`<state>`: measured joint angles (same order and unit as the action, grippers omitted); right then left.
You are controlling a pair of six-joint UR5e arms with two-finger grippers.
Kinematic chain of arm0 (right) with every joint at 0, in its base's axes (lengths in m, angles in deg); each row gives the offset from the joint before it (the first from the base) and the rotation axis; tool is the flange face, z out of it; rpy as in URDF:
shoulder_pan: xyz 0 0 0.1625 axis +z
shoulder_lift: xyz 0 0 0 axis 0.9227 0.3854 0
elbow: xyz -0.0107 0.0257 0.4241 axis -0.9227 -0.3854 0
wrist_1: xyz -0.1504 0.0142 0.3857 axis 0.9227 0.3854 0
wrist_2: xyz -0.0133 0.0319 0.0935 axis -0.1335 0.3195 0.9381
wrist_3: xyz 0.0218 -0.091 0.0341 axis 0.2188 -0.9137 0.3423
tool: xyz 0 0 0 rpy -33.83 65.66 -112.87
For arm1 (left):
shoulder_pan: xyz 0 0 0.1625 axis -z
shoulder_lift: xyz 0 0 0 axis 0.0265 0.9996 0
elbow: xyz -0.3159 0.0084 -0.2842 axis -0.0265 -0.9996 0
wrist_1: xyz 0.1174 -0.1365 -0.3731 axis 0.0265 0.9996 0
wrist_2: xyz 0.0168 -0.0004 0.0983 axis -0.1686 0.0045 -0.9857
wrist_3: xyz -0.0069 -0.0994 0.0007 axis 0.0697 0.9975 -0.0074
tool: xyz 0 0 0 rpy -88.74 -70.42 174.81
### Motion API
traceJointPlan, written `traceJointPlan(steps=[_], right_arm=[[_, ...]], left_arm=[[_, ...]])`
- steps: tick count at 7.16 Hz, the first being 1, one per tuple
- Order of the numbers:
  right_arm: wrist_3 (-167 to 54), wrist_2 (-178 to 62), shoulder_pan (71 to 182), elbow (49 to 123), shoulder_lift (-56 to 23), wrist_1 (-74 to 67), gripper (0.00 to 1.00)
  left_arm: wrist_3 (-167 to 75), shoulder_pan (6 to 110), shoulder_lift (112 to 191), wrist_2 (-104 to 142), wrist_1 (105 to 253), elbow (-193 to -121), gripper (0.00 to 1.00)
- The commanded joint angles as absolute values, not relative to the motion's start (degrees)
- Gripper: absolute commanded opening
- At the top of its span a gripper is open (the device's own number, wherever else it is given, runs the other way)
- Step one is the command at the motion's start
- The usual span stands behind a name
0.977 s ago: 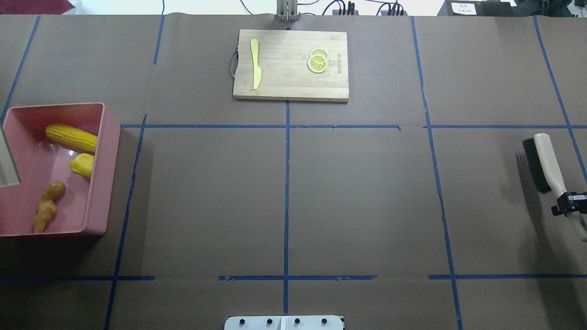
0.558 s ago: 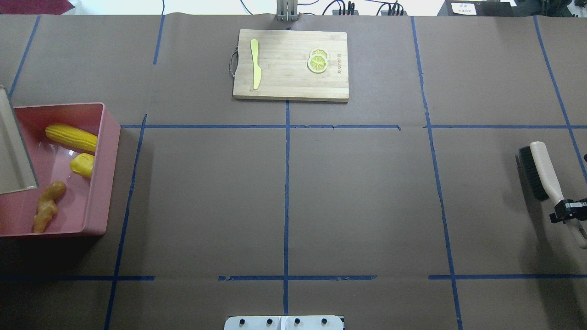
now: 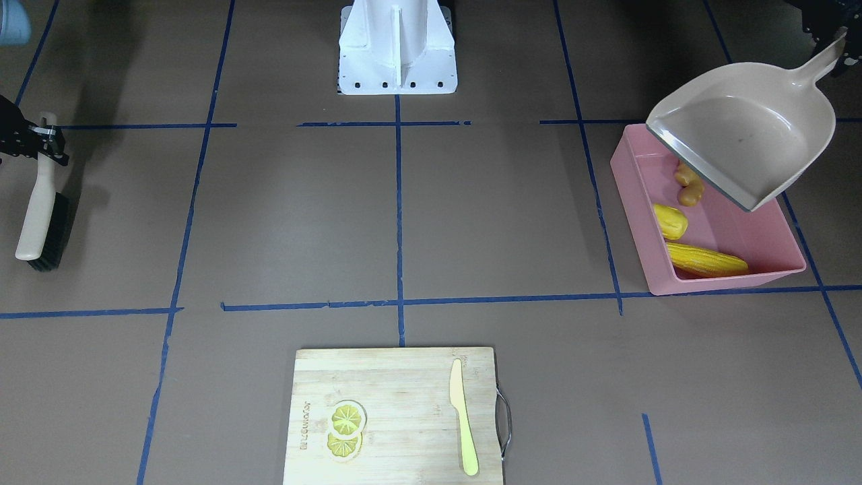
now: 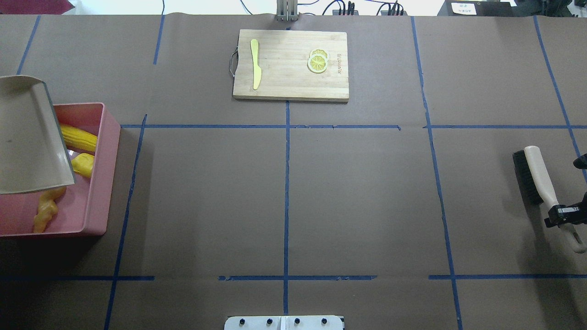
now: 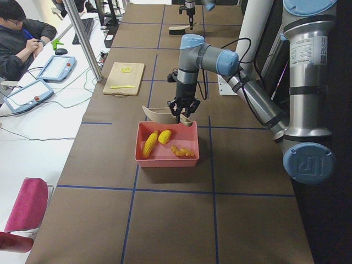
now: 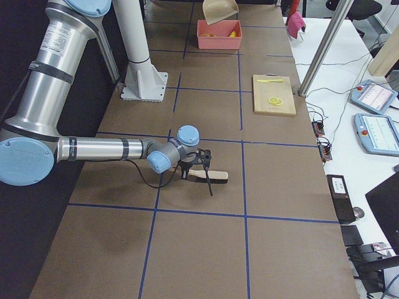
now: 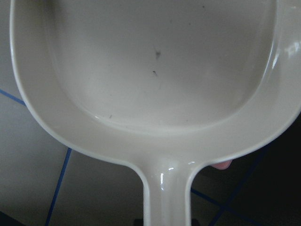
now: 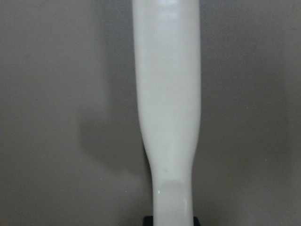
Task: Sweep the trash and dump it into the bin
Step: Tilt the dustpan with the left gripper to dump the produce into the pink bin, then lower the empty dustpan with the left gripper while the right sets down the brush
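My left gripper (image 3: 835,46) is clamped on the handle of the beige dustpan (image 3: 747,135). The pan hangs tilted, its lip over the pink bin (image 3: 727,284) at the table's (image 4: 367,197) left edge. In the bin lie the corn cob (image 3: 707,261), yellow lump (image 3: 671,221) and ginger root (image 3: 688,185). My right gripper (image 4: 562,215) pinches the brush (image 4: 534,176) handle near the right edge. A wide stretch of brown table lies between the two, with the cutting board (image 4: 290,64) at its far side.
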<state>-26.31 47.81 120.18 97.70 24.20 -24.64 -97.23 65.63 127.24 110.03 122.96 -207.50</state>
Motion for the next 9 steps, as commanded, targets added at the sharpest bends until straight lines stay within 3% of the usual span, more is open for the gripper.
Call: traceJointPlan(steps=[1, 3, 5, 7, 9], right_arm=[[-26.6, 47.8, 119.9, 97.5, 24.0, -24.6, 0.59], [-26.8, 47.9, 120.0, 97.9, 24.0, -24.9, 1.00], [-26.6, 47.8, 120.9, 99.5, 23.5, -25.0, 1.00], [-26.8, 47.8, 128.5, 100.2, 22.3, -27.3, 1.00], [-26.1, 46.9, 130.8, 99.6, 22.3, -31.2, 1.00]], left_arm=[[-94.4, 65.5, 130.1, 111.1, 123.0, -206.6, 0.05], [-91.3, 65.2, 134.5, 111.7, 123.1, -204.8, 0.06], [-92.0, 63.5, 141.9, 112.1, 123.6, -200.3, 0.06], [-93.9, 52.6, 148.6, 112.0, 123.8, -196.5, 0.06], [-97.5, 48.3, 150.8, 112.2, 129.0, -193.1, 0.06]])
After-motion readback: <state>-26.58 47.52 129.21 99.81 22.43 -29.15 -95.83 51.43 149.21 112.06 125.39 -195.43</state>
